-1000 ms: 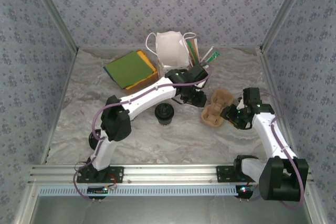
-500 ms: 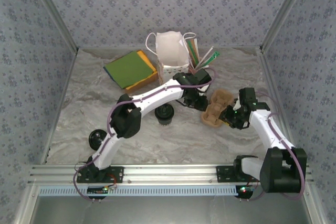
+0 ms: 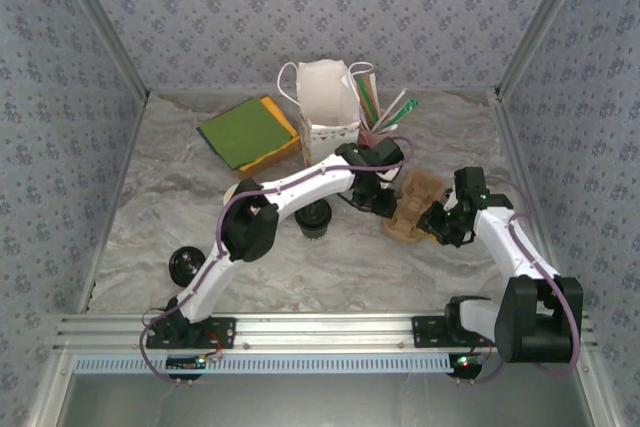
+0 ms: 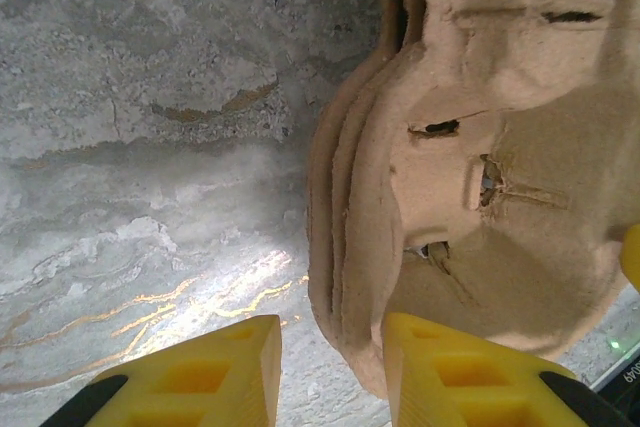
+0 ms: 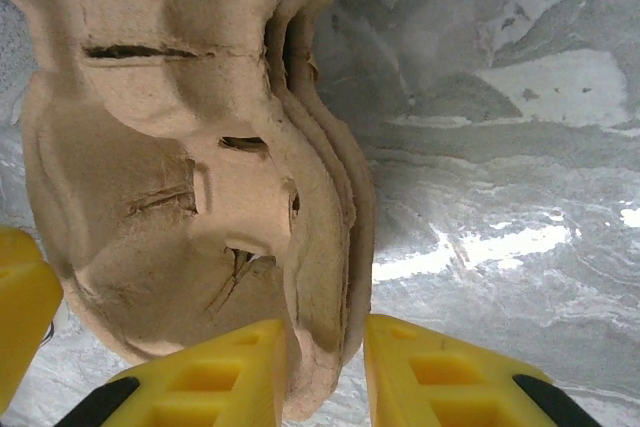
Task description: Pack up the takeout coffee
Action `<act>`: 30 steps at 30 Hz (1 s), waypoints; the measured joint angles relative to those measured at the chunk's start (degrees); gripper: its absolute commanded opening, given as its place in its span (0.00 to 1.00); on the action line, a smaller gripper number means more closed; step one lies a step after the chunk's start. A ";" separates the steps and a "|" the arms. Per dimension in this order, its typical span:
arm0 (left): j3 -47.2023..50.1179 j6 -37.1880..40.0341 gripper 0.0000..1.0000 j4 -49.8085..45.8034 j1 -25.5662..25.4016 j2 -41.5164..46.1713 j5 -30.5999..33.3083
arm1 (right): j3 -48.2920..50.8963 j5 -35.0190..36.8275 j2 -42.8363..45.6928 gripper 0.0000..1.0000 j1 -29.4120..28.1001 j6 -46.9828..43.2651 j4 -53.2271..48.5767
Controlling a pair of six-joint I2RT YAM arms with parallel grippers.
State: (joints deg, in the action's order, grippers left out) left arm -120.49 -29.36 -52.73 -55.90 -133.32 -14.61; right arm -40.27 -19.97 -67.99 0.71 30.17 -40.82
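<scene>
Straddling carrier stack [image 4: 470,177]: left gripper [image 4: 330,367], right gripper [image 5: 325,367]; overhead, takeout coffee [image 3: 314,217] nearby.

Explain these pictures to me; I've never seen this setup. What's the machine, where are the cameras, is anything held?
Two white robot arms sit at a table. One picture looks down from above; the other two come from cameras on each wrist, yellow fingers at the bottom. On the table: a lidded dark cup, a loose black lid, a white bag, coloured sheets, and a stack of pulp cup carriers. The right gripper straddles the stack's rim; the left gripper straddles its other side, grip unclear.
</scene>
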 measured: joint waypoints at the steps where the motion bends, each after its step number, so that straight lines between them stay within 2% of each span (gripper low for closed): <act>1: 0.00 0.00 0.32 0.00 0.00 0.00 -0.02 | 0.00 0.00 -0.02 0.26 -0.02 0.00 0.04; 30: -0.57 -0.04 0.30 1.33 0.00 -1.29 -4.35 | 0.11 -0.02 -0.92 0.23 -0.50 -0.02 0.83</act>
State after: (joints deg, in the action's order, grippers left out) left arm -121.05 -29.41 -51.40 -55.90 -134.61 -18.96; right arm -40.16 -19.99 -68.90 0.21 30.15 -39.99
